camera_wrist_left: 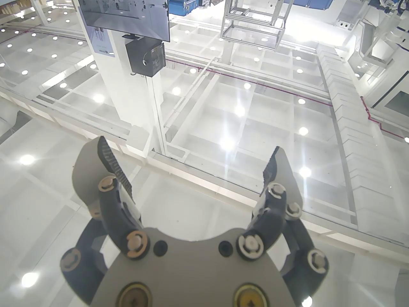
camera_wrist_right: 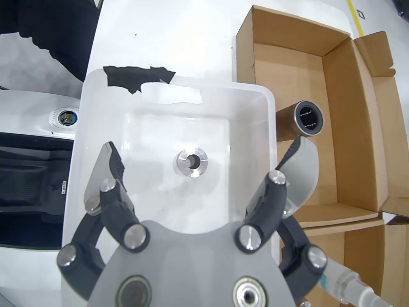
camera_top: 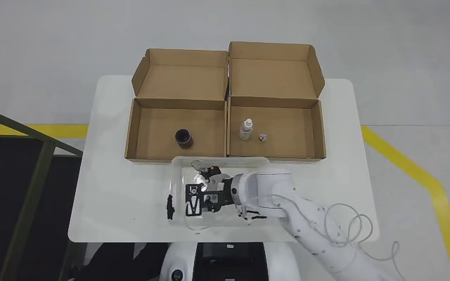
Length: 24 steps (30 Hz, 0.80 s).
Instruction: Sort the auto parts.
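right gripper (camera_wrist_right: 205,145): spread wide, empty | above metal ring (camera_wrist_right: 191,162) in white tray (camera_wrist_right: 270,110)

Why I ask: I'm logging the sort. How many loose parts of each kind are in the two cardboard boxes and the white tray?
Dark cylindrical bearing sleeve: 1
Silver metal ring with a centre hole: 1
Small clear plastic bottle with a white cap: 1
Small silvery metal piece beside the bottle: 1
Total: 4
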{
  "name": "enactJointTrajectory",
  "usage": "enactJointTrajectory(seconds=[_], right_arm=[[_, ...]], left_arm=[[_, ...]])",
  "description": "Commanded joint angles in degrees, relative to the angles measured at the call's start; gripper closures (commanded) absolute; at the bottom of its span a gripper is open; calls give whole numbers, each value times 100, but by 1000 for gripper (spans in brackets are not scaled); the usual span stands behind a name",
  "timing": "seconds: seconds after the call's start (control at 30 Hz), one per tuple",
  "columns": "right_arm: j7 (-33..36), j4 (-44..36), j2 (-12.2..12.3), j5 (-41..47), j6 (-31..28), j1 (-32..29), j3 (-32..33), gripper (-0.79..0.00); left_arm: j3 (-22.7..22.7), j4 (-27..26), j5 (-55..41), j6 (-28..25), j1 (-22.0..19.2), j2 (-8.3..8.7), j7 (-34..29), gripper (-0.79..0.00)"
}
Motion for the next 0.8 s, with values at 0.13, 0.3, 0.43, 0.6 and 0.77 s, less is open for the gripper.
enactJointTrajectory(seconds=[0.13, 0.3, 0.43, 0.6, 0.77], right_arm=[[-20, 363, -7, -131, 17, 46, -151, -785], [-81, 598, -38, -137, 66, 153, -280, -785], [-86, 745, -55, -152, 90, 227, -348, -785], [-107, 918, -76, -82, 74, 326, -404, -782], [44, 1093, -107, 61, 103, 433, -474, -708]], left_arm=[[0, 0, 0, 0, 0, 0, 0, -785], [0, 0, 0, 0, 0, 0, 0, -785], [0, 0, 0, 0, 0, 0, 0, -785], [0, 0, 0, 0, 0, 0, 0, -785], [0, 0, 0, 0, 0, 0, 0, -785]])
